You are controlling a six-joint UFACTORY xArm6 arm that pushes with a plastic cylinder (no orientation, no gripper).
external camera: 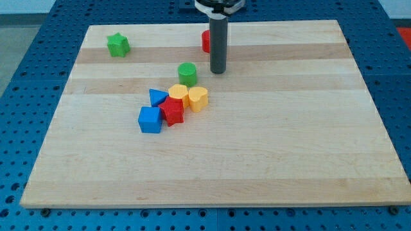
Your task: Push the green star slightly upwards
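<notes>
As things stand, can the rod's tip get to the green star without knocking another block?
Probably yes. My tip sits right of the green cylinder; the green star lies alone at the view's upper left, with bare board around it.

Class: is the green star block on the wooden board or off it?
On: the green star block sits wholly on the wooden board, near its top-left corner.

My tip (218, 71) on the wooden board (289, 141), green cylinder (187, 74) just to its left; green star (117, 45) far left, red block (205, 41) half hidden behind the rod; blue, yellow, red cluster below-left
</notes>
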